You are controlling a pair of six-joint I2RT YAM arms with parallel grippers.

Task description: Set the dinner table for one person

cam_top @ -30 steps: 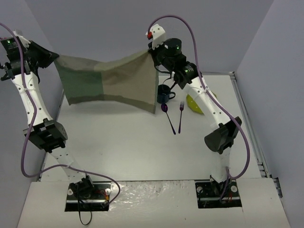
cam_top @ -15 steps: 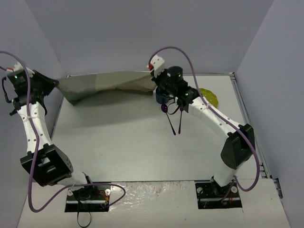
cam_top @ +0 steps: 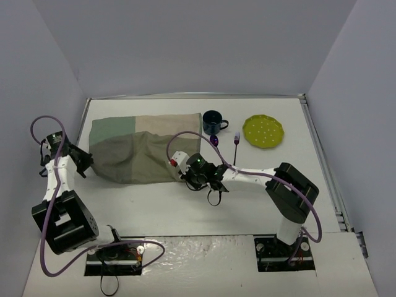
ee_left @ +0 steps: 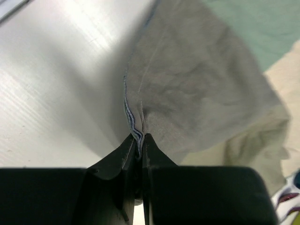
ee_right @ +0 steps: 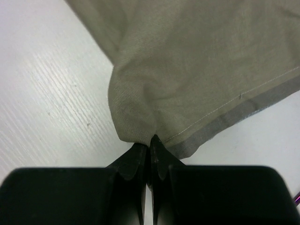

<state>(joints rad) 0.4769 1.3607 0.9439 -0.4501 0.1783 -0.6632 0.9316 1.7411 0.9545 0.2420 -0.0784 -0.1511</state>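
Left end effector (ee_left: 139,137) and right end effector (ee_right: 150,138) both tight on one placemat (cam_top: 142,148) (one each: mug (cam_top: 213,122), spoon (cam_top: 215,141), fork (cam_top: 236,145), plate (cam_top: 263,132))

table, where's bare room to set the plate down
Bare: the wide strip of dinner table between the placemat and its near rim. Crowded: the far right, where mug, spoon, fork and plate sit close.

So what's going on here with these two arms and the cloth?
Both arms are handling the placemat: the left gripper is shut on its near left corner and the right gripper on its near right corner. It lies rumpled on the dinner table. A mug, spoon, fork and plate sit off its far right corner.
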